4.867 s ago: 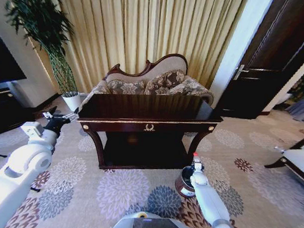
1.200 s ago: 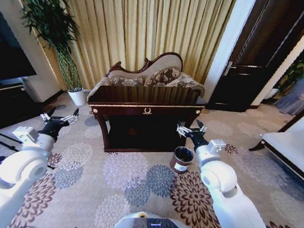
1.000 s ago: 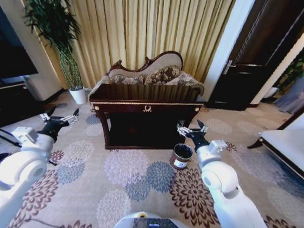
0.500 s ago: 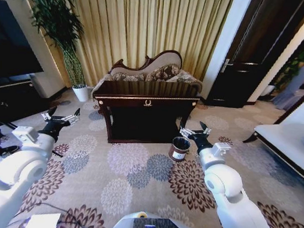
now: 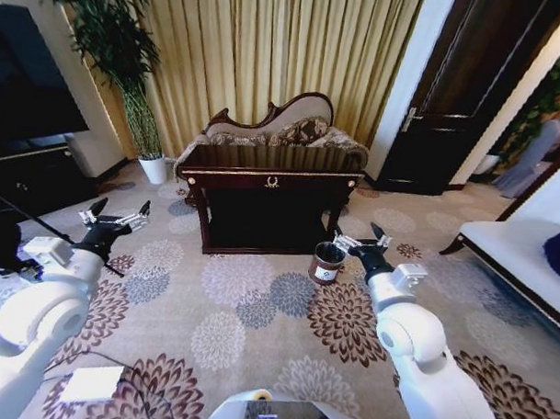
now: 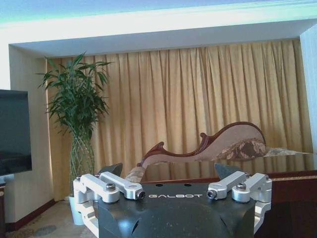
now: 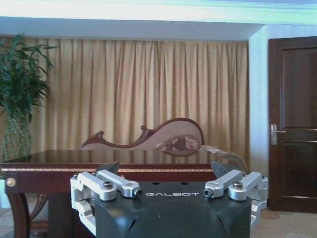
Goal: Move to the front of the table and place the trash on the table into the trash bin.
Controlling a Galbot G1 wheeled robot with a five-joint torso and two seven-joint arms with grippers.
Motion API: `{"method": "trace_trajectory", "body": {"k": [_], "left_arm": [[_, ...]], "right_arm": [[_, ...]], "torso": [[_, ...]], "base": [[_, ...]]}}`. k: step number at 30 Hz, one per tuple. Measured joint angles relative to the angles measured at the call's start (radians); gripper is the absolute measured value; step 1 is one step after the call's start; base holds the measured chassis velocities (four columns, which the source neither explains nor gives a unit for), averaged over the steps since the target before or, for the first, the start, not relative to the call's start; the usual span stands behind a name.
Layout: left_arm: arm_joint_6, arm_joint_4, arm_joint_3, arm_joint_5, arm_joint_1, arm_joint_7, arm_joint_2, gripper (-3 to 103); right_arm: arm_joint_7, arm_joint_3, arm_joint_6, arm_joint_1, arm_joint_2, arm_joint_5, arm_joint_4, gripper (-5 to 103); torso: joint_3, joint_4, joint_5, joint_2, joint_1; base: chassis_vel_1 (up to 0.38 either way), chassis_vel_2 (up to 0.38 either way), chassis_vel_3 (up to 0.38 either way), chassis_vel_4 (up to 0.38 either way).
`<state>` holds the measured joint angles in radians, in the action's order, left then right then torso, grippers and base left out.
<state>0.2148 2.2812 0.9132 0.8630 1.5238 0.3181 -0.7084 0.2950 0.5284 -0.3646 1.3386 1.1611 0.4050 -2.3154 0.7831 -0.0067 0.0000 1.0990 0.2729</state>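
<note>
Clearly, both tools were empty: the right gripper (image 5: 361, 242) stood with its fingers spread wide, gripping nothing, held out level above table-top height, well above the trash bin (image 5: 327, 263). The left gripper (image 5: 114, 218) was likewise spread and empty, off to the robot's left and well apart from the table (image 5: 272, 180). In both wrist views the two fingers stood wide apart with only air between them.

The bin sat on the carpet near the table's right front leg. The table stood ahead, in front of a sofa (image 5: 274, 128) and curtains (image 5: 267, 53), at some distance from the robot. No trash could be made out on its glossy top from there.

By my judgement, crumpled paper bits would be light and soft, so they should yield to a gentle pinch across the middle. A small plastic bottle would likely be light, smooth and prone to roll on the polished wood; gripping across its body seemed safest.
</note>
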Motion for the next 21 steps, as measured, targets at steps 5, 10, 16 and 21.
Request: {"method": "trace_trajectory", "body": {"k": [5,10,16,21], "left_arm": [[0.003,0.011,-0.012,-0.013,-0.001,0.002,-0.021,100],[0.008,0.032,-0.020,-0.027,0.006,0.005,-0.047,100],[0.009,0.041,-0.021,-0.041,0.010,0.005,-0.058,100],[-0.007,0.044,-0.030,-0.049,0.014,0.010,-0.066,100]], "right_arm": [[-0.002,0.018,0.015,0.015,0.001,-0.006,0.013,100],[-0.007,0.024,0.017,0.030,-0.001,-0.006,0.008,100],[-0.008,0.020,0.012,0.035,-0.005,0.016,-0.019,100],[-0.008,0.016,0.004,0.033,-0.005,0.034,-0.033,100]], "torso": [[0.000,-0.0005,0.0001,-0.001,0.001],[0.000,-0.0004,0.0002,-0.001,0.001],[0.000,-0.0002,0.0000,0.000,0.000],[0.000,-0.0004,0.0001,0.000,0.000]], "base": [[0.000,0.000,0.000,0.000],[0.000,0.000,0.000,0.000],[0.000,0.000,0.000,0.000],[0.000,0.000,0.000,0.000]]}}
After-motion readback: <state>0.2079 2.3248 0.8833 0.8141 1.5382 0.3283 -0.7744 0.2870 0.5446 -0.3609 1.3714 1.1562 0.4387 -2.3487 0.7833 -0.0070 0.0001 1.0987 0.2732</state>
